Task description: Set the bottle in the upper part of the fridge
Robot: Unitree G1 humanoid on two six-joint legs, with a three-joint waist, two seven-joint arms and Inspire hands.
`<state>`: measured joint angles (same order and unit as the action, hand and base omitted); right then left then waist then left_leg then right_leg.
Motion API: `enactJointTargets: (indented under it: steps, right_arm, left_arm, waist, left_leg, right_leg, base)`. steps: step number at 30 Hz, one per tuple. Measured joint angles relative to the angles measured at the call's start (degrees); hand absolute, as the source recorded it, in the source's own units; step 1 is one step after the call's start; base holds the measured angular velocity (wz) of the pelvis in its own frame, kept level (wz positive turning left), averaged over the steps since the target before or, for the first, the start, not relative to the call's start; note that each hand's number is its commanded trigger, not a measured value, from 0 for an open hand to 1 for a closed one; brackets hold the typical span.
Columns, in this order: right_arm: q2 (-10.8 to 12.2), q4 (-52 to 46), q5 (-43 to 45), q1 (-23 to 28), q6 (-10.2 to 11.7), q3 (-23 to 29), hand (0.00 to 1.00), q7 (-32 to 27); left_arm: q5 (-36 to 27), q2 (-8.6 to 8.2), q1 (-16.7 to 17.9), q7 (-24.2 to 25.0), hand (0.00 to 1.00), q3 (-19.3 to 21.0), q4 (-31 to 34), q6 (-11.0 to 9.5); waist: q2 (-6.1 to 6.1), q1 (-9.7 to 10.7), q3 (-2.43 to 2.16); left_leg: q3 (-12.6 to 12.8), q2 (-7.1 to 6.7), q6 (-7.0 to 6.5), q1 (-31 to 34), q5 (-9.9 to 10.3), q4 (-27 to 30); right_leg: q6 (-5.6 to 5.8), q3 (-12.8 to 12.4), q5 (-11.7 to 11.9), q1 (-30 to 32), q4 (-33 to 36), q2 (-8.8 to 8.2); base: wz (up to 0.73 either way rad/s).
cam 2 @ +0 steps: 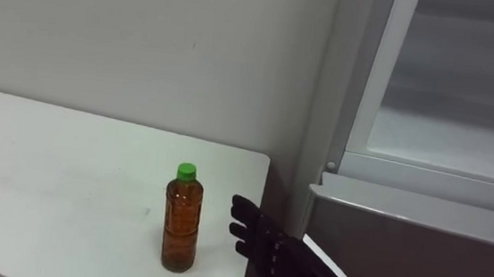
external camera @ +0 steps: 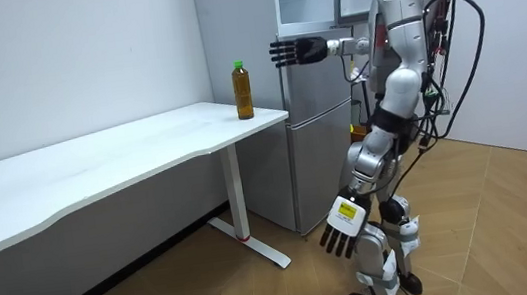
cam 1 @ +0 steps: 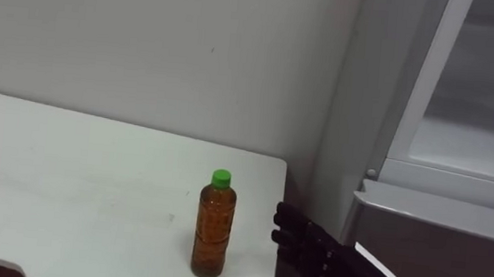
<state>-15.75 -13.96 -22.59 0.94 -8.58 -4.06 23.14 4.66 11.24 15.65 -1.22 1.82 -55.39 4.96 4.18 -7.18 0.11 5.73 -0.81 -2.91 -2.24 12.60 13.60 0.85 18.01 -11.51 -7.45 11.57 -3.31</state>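
Amber liquid, green cap: bottle (cam 1: pixel 213 225) stands upright near the worktop (cam 1: pixel 63 194) corner, beside the fridge (cam 1: pixel 439 254). My right hand (cam 1: pixel 313 252) hovers just right of it, fingers straight, grasping nothing; my left hand (external camera: pixel 346 226) hangs relaxed. Risk: a sideways knock before closing could topple the bottle off the edge.

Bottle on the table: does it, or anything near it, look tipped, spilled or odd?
Nothing stands out. The bottle stands upright and capped near the corner of the table, no spill around it. The right hand is open beside it, not touching.
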Motion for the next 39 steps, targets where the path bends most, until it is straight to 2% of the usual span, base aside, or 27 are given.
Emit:
enactJointTargets:
  steps: [3, 11, 15, 18, 22, 24, 27, 31, 33, 36, 39]
  right_arm:
    - [0.11, 2.93, 0.01, -1.68, 1.35, -2.49, 0.0, -2.79]
    - [0.83, 7.95, 0.81, -2.02, 1.47, -6.66, 0.0, -7.35]
    - [1.08, 9.46, 0.33, -3.48, 1.49, -8.26, 0.0, -10.32]
    - [2.72, 14.13, 0.24, -6.9, 1.5, -8.61, 0.0, -12.28]
    - [3.25, 18.65, 0.25, -10.04, 1.7, -9.41, 0.0, -15.47]
    - [3.55, 20.96, 0.53, -11.12, 1.81, -10.72, 0.0, -18.23]
    - [4.1, 23.94, 1.11, -11.15, 3.09, -11.19, 0.0, -21.51]
    - [4.36, 27.98, 1.04, -13.5, 3.24, -11.12, 0.0, -26.85]
    - [4.67, 30.29, 0.91, -15.58, 3.25, -11.16, 0.0, -30.14]
    - [5.06, 31.66, 0.89, -17.11, 3.53, -11.31, 0.0, -33.11]
    - [5.92, 31.69, 1.98, -17.37, 3.61, -11.37, 0.0, -35.57]
  left_arm:
    - [0.0, 0.0, -0.21, -0.76, 0.0, -0.85, 0.01, -0.01]
    - [0.03, -0.48, 0.9, -2.12, 0.0, -1.57, -0.34, 0.2]
    - [0.01, -0.95, 1.02, -2.04, 0.0, -2.19, -0.01, 1.33]
    - [-0.03, -1.58, 0.94, -2.12, 0.0, -2.67, 0.34, 1.46]
    - [-0.05, -1.75, 0.94, -2.57, 0.0, -3.9, 0.51, 1.58]
    - [0.11, -1.72, 1.17, -3.29, 0.0, -5.03, 0.34, 1.75]
    - [0.65, -1.88, 1.45, -3.35, 0.0, -5.33, 0.29, 1.76]
    - [1.47, -2.68, 1.67, -3.39, 0.0, -5.29, 0.26, 2.78]
    - [1.82, -3.19, 1.66, -3.39, 0.0, -5.33, 0.3, 3.59]
    - [1.85, -3.2, 1.6, -3.44, 0.0, -5.44, 0.88, 4.35]
    - [1.86, -3.26, 2.13, -3.72, 0.0, -6.13, 2.53, 4.52]
  waist:
    - [0.03, -0.51, 0.17]
    - [0.08, -1.83, 0.41]
    - [-0.22, -2.57, 0.52]
    - [-0.37, -2.69, 0.44]
    - [-0.68, -2.86, 0.26]
    - [-0.78, -3.14, 0.23]
    - [-0.79, -4.22, 0.22]
    - [-1.07, -4.24, 0.3]
    - [-1.37, -4.35, 0.51]
    - [-1.46, -4.33, 0.52]
    - [-1.63, -4.42, 0.58]
  left_leg:
    - [-0.31, -0.03, 0.02, 0.15, 0.0, 0.0]
    - [-1.39, -0.17, 0.02, 0.95, 0.0, 0.2]
    - [-2.57, -0.32, 0.02, 2.09, 0.01, 1.05]
    - [-3.73, -0.8, 0.0, 2.8, -0.1, 1.35]
    - [-4.6, -1.08, -0.15, 3.64, -0.49, 1.39]
    - [-4.98, -1.14, -0.13, 3.85, -0.6, 1.38]
    - [-5.43, -1.2, -0.03, 3.89, -0.69, 1.37]
    - [-6.75, -1.77, -0.18, 4.56, -1.28, 1.21]
    - [-7.34, -2.0, -0.26, 4.89, -1.55, 1.2]
    - [-7.98, -2.12, -0.23, 6.1, -1.66, 1.84]
    - [-8.4, -2.24, -0.21, 7.1, -1.88, 2.21]
  right_leg:
    - [0.0, 0.94, 0.0, 0.01, 0.0, -0.1]
    - [0.01, 1.21, 0.0, 0.3, -0.01, -0.07]
    - [0.01, 2.79, 0.0, 0.61, -0.06, -0.17]
    - [0.01, 3.06, 0.0, 0.45, -0.93, -0.19]
    - [0.06, 4.02, 0.03, 0.64, -1.01, -0.4]
    - [0.06, 4.49, 0.03, 0.7, -1.0, -0.42]
    - [0.06, 5.66, 0.03, 0.65, -0.98, -0.46]
    - [0.07, 7.2, 0.02, 0.66, -1.1, -0.81]
    - [0.09, 7.72, 0.03, 0.69, -1.1, -0.96]
    - [0.1, 9.06, 0.04, 1.14, -1.0, -1.02]
    - [0.1, 9.19, 0.04, 1.72, -0.97, -1.01]
  base:
    - [0.04]
    - [0.08]
    - [0.12]
    - [0.19]
    - [0.18]
    - [0.11]
    - [0.05]
    - [0.21]
    - [0.18]
    - [0.17]
    - [0.12]
